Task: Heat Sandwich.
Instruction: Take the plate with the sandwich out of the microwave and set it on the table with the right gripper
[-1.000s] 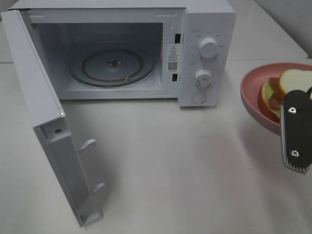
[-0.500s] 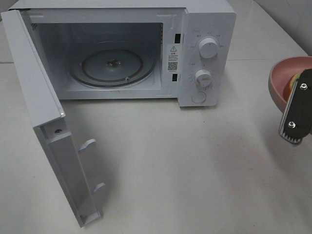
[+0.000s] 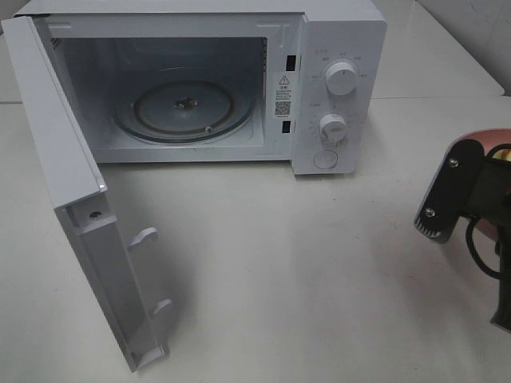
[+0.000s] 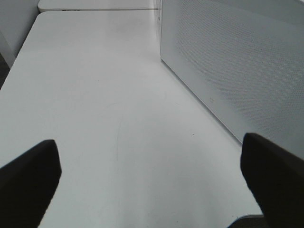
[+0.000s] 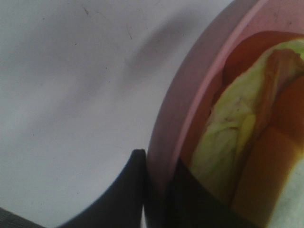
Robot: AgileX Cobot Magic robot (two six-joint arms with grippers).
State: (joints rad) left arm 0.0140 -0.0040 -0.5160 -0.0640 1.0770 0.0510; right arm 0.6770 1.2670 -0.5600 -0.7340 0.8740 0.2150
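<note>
Pink plate [image 5: 166,123] rim clamped in right gripper [image 5: 156,190] | left gripper [image 4: 152,180] apart

One white microwave [image 3: 200,80], with one door [image 3: 80,199] swung open, one glass turntable [image 3: 182,108] inside, two round knobs [image 3: 341,80] and one round button [image 3: 326,159] on the control panel. One pink plate [image 5: 190,104] (mostly out of view at the right edge), holding one sandwich [image 5: 228,137]. Two grippers: left gripper [image 4: 152,175] and right gripper [image 5: 156,190]. One white table [image 3: 319,279].
</note>
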